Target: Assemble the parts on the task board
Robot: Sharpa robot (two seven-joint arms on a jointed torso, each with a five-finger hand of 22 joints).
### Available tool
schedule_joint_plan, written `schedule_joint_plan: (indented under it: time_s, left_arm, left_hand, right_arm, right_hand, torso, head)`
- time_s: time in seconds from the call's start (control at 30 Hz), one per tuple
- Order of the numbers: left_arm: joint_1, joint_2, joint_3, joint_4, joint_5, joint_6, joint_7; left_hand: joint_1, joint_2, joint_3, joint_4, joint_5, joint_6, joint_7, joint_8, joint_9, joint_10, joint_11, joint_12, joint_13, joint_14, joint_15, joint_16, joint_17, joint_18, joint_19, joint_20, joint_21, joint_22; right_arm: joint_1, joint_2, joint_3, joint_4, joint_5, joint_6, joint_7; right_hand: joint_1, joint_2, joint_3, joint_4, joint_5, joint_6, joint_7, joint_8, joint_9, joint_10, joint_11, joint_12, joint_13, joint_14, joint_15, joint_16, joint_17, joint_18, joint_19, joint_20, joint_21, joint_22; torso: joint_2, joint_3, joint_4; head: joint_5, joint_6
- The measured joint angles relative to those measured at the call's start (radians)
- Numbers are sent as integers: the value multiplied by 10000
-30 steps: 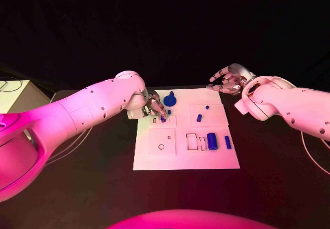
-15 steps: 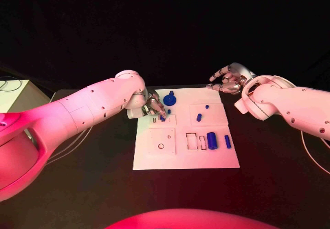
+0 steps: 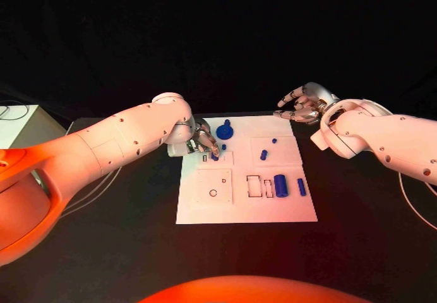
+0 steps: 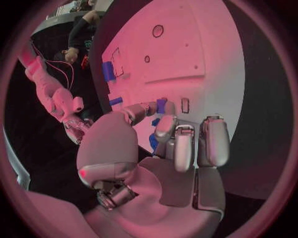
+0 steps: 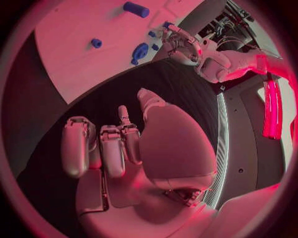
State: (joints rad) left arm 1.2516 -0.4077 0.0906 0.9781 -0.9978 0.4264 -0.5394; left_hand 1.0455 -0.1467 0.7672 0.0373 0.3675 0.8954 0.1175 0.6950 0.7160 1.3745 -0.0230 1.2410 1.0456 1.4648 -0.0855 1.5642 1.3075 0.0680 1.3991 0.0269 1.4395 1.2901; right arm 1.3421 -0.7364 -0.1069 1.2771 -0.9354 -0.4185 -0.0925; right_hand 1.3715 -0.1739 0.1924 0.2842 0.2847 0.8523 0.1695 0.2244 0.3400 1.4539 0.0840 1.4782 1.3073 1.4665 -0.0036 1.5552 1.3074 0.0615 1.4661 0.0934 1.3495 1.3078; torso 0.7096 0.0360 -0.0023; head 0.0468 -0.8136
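The white task board lies mid-table. My left hand hovers over its far left corner and pinches a small blue part between thumb and a finger, just above a small slot. My right hand hangs beyond the far right corner, fingers apart and holding nothing. A round blue part, three small pegs, a cylinder and a short bar lie on the board. The right wrist view shows a blue peg, the round part and my left hand.
Rectangular recesses and a round hole mark the board's near half. A pale box stands at the table's left edge, with cables trailing beside my left arm. Black table surrounds the board.
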Motion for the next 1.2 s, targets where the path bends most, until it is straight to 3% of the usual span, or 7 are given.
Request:
schedule_joint_plan:
  time_s: [0.9, 0.93, 1.07, 1.2]
  left_arm:
    - [0, 83, 1, -163, 3, 102, 0]
    - [1, 96, 1, -179, 3, 108, 0]
    - [11, 155, 0, -263, -1, 173, -7]
    - [36, 224, -46, -330, -9, 243, -14]
  left_hand:
    - [1, -1, -2, -2, -72, 0, -1, 139, 5, 4, 2, -8, -21, 20, 21, 0, 0, 1, 0, 0, 0, -8]
    - [1, -1, 0, 0, -72, 0, -2, 141, 215, 4, 2, -8, -21, 20, 21, 0, 0, 1, 0, 0, 0, -8]
    - [-10, 10, 28, 29, -97, 3, -5, 149, 233, 0, 6, -8, -20, 21, 22, 0, 0, 1, -1, 0, 0, -14]
    - [-70, 70, 29, 29, -192, 34, -34, 190, 235, 1, 7, -9, -20, 17, 18, 0, 0, 1, 0, 0, 0, -19]
  right_arm:
    - [-1, 13, 0, 0, 0, 0, 0]
    - [-1, 13, 0, 0, 0, 0, 0]
    - [-1, 13, 0, 1, 1, 0, 0]
    - [-1, 13, 0, 4, 2, 0, 0]
  right_hand:
    - [0, 0, 0, 0, 0, 0, 0, 0, 1, 0, 0, 0, 0, 0, 0, 0, 0, 0, 0, 0, 0, -4]
    - [0, 0, 0, 0, 0, 0, 0, 0, 1, 0, 0, 0, 0, 0, 0, 0, 0, -1, 0, 0, 0, -4]
    - [0, 0, 0, 0, 0, 0, 0, 0, 1, 0, 0, 0, 0, 0, 0, 0, 0, -1, 0, 0, 0, -4]
    - [0, 0, 0, 0, 0, 0, 0, 0, 1, 0, 0, 0, 0, 0, 0, 0, 0, -1, 0, 0, 0, -4]
  torso:
    - [9, 19, -9]
    - [9, 19, -10]
    - [12, 24, -10]
    - [12, 24, -11]
  head:
    - [10, -23]
    - [10, -24]
    - [11, -44]
    - [-16, -81]
